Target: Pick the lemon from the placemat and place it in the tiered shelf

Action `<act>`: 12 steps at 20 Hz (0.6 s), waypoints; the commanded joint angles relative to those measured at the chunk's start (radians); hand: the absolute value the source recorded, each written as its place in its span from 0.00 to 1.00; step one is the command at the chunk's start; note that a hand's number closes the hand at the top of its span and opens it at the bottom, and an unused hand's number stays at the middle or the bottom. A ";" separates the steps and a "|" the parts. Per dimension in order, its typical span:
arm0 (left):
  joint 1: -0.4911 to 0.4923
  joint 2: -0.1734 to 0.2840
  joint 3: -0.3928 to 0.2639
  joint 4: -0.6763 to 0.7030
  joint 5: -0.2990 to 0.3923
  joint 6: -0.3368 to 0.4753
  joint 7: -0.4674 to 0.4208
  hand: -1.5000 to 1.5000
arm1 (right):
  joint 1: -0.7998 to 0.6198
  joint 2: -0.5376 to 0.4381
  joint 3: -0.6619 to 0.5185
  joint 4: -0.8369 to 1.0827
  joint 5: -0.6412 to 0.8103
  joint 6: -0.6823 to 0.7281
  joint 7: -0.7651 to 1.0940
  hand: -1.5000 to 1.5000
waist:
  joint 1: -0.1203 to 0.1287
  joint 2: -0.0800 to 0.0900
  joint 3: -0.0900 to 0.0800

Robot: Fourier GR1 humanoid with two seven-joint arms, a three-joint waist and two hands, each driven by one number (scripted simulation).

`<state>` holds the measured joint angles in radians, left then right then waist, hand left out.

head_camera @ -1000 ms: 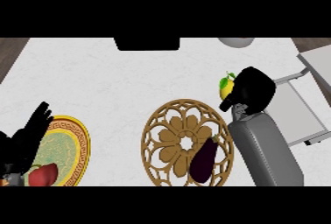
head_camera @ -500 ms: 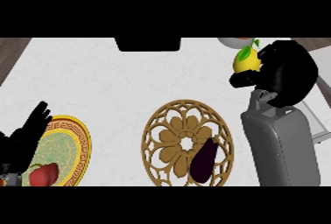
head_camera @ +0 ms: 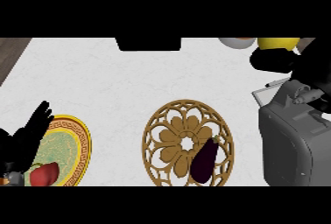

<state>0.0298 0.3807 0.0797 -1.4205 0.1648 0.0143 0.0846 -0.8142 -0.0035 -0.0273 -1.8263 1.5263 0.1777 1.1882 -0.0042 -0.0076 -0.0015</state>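
The yellow lemon [head_camera: 278,42] shows at the view's top right edge, partly cut off, with my right hand [head_camera: 284,63] curled round it from below. The grey right forearm [head_camera: 294,140] rises along the right side and covers most of the white tiered shelf [head_camera: 262,94], of which only a corner shows. The round brown cut-out placemat [head_camera: 169,144] lies at the centre front with a dark purple eggplant [head_camera: 204,160] on its right part. My left hand [head_camera: 26,135] rests open at the lower left, fingers up, over the yellow plate.
A yellow-rimmed green plate [head_camera: 71,144] at the lower left carries a red fruit [head_camera: 44,174]. A black object [head_camera: 149,43] stands at the counter's back edge, with a pale round bowl [head_camera: 234,42] to its right. Dark flooring shows past the counter's left corner.
My right hand has carried the lemon up and away toward the back right, to the view's top edge. The forearm now covers more of the shelf. The left hand has not moved.
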 commanded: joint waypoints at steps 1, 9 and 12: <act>-0.012 -0.014 -0.007 0.009 -0.008 0.000 -0.003 0.50 | -0.093 -0.005 -0.038 -0.020 0.097 0.162 0.166 1.00 | -0.003 0.001 0.000; 0.013 -0.008 0.009 -0.006 -0.001 -0.010 -0.003 0.50 | -0.194 -0.056 -0.197 0.073 0.199 0.310 0.043 1.00 | 0.004 0.002 0.000; 0.029 -0.014 -0.006 -0.023 -0.017 -0.005 0.000 0.50 | -0.277 -0.126 -0.288 0.090 0.193 0.410 -0.034 1.00 | 0.001 -0.001 0.001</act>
<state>0.0353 0.3716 0.0845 -1.4239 0.1608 0.0074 0.0869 -1.0046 -0.0754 -0.2344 -1.7665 1.7130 0.3955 1.0578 -0.0058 -0.0076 -0.0016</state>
